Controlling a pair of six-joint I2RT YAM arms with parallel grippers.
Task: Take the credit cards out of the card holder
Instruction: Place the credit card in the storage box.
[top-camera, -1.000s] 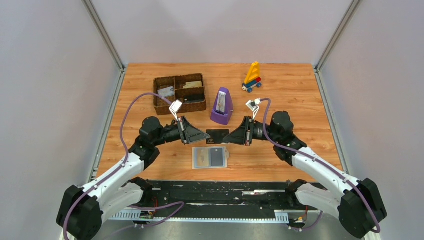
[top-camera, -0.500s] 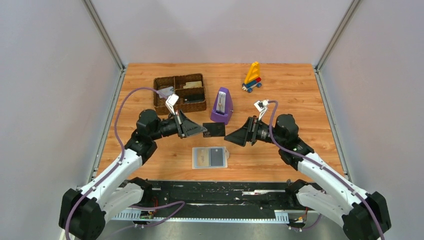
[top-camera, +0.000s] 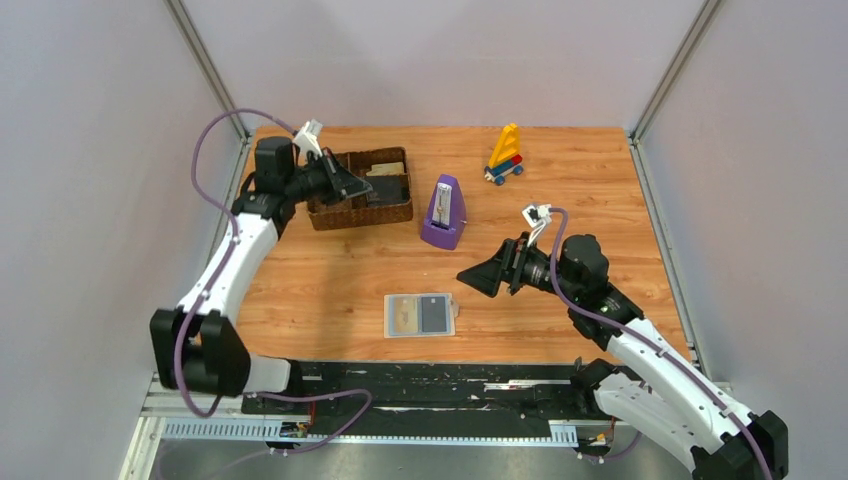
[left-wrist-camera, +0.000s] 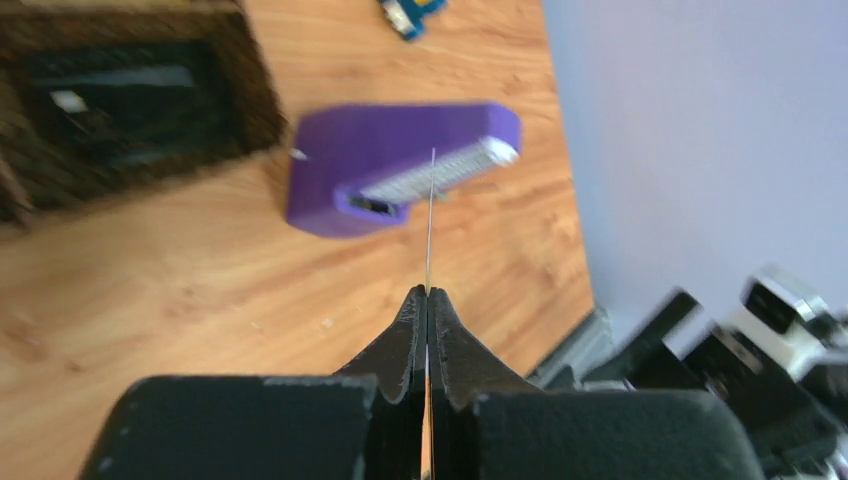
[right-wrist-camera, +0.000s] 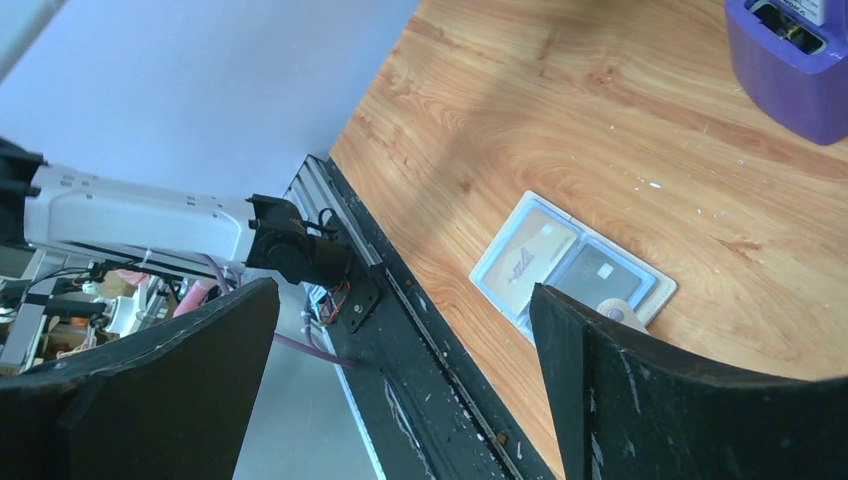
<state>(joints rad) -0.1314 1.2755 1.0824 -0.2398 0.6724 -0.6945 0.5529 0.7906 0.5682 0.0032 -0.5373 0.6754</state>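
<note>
The light-blue card holder (top-camera: 420, 315) lies open near the table's front, with a tan credit card (right-wrist-camera: 530, 255) and a dark grey one (right-wrist-camera: 600, 276) in its slots. My left gripper (top-camera: 366, 192) hovers over the brown woven tray (top-camera: 322, 212) at the back left. It is shut on a thin card (left-wrist-camera: 430, 215), seen edge-on past its fingertips (left-wrist-camera: 415, 305) in the left wrist view. My right gripper (top-camera: 468, 277) hangs wide open above the wood, just right of the holder, with nothing between its fingers (right-wrist-camera: 560, 330).
A purple metronome (top-camera: 443, 212) stands behind the card holder, also in the left wrist view (left-wrist-camera: 400, 170). A yellow, blue and red toy vehicle (top-camera: 505, 153) sits at the back right. The tray holds other flat items. Grey walls enclose the table.
The right gripper let go of the black card and opened, pulling back to the right. The left arm swung the card from mid-table back to the tray.
</note>
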